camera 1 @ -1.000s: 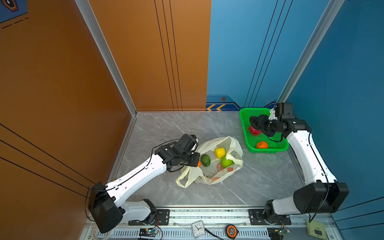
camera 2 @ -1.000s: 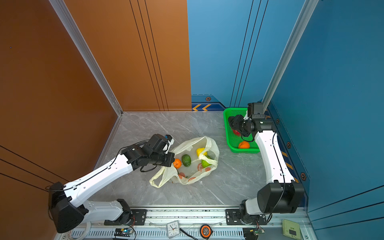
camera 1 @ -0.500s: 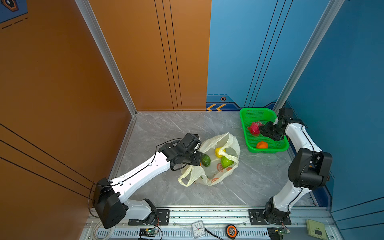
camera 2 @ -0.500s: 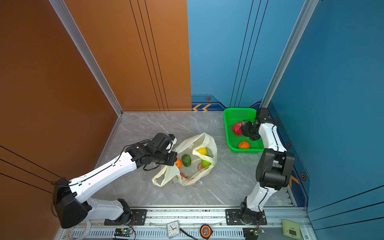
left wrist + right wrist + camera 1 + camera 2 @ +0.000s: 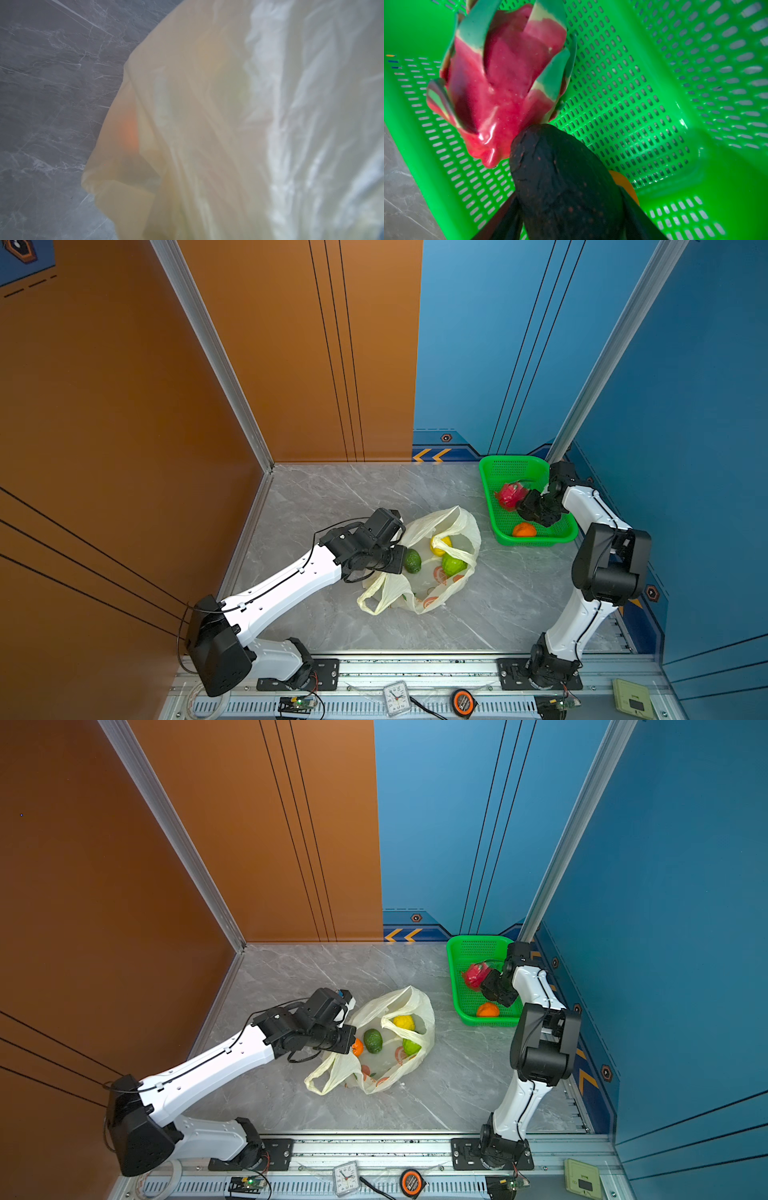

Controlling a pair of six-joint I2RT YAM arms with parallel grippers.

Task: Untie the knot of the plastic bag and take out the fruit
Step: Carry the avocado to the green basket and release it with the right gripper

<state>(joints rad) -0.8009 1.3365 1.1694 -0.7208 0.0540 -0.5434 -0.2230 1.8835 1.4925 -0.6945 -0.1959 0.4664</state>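
Lowering the dark avocado [image 5: 562,182] into the green basket [image 5: 513,467] is the step in hand for my right end effector [image 5: 527,508]. Change over the last second: my right arm has come down. Its elbow now stands lower and closer to the basket, where before it stood higher and farther back, and the jaws have been widening. In the right wrist view the avocado sits between my two dark fingers [image 5: 506,212], its nose touching the dragon fruit [image 5: 500,87]. Whether the fingers still press it or have just let go, I cannot tell. An orange [image 5: 523,529] lies at the basket's near end. Judgement: the third fruit is as good as delivered.

My left end effector [image 5: 399,560] is pressed together and, as far as the top views show, pinches the rim of the plastic bag [image 5: 467,533]. It has crept slightly nearer the bag, and the mouth stands taller. My left forearm reaches low across the desk [image 5: 332,497]. The bag lies mid-desk with its handle loops loose, so I judge the untying done. Still inside are a green avocado [image 5: 412,561], a yellow fruit [image 5: 440,544], a green round fruit [image 5: 453,565] and a small orange [image 5: 357,1047] right at my left fingertips. The left wrist view shows only cream film close to the lens, with an orange blur behind it.
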